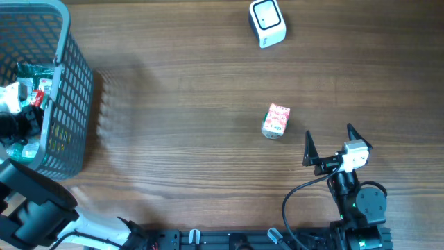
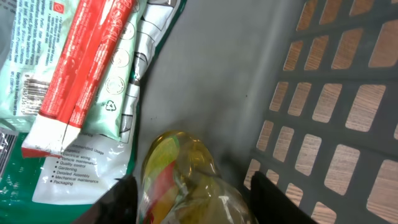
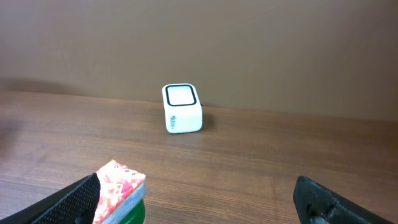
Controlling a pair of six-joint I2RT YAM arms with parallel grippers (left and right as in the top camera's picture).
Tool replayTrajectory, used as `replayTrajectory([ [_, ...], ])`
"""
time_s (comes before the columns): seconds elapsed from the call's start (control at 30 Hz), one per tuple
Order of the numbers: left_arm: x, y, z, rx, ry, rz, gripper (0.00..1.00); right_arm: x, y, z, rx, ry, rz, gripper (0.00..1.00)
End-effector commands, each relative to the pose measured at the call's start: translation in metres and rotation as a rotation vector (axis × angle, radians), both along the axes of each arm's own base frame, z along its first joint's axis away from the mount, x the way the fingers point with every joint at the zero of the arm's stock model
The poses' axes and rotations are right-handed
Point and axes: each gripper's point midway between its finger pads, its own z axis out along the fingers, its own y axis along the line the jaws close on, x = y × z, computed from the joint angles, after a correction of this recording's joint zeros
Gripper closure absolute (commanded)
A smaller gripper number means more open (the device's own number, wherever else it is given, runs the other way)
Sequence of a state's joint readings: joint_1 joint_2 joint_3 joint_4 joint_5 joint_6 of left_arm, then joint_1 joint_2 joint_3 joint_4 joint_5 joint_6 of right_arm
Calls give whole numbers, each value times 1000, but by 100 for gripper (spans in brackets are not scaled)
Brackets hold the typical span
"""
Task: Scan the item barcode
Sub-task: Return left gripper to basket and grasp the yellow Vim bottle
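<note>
Left gripper is down in the basket straddling a crinkly clear packet, can't tell if it's pinching, right gripper gaping wide by the pink box; packet looks light, soft, slippery, so I'd squeeze its fat middle.

My left gripper shows only as two dark stubs at the wrist view's bottom edge. The yellowish packet between them, perhaps sweets, is cut off there too, and I cannot tell whether I press it. Overhead, the basket hides most of this. The pink carton runs off the right wrist view's bottom edge. The scanner label is too small to read.
</note>
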State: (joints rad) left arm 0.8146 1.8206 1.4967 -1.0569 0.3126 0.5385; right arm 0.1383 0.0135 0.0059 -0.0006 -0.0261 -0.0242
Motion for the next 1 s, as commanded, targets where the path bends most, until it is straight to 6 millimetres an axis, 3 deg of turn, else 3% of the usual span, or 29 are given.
replayTrajectory([
  [0.0, 0, -1, -3, -17, -8, 11, 67, 0, 0, 2, -1, -8, 4, 0],
  [0.03, 0, 0, -2, -15, -10, 11, 71, 0, 0, 2, -1, -8, 4, 0],
  [0.2, 6, 6, 1, -1, -34, 53, 73, 0, 0, 2, 0, -8, 4, 0],
  [0.33, 18, 20, 26, 88, -127, 74, 74, 0, 0, 2, 0, -8, 4, 0],
  [0.53, 35, 37, 115, 278, -374, 150, 75, 0, 0, 2, 0, -8, 4, 0],
  [0.7, 50, 31, 222, 366, -613, 225, 78, 0, 0, 2, -1, -8, 4, 0],
  [0.87, 69, -18, 311, 418, -791, 126, 77, 0, 0, 2, 0, -8, 4, 0],
  [0.97, 78, -63, 347, 360, -864, 85, 78, 0, 0, 2, 0, -8, 4, 0],
])
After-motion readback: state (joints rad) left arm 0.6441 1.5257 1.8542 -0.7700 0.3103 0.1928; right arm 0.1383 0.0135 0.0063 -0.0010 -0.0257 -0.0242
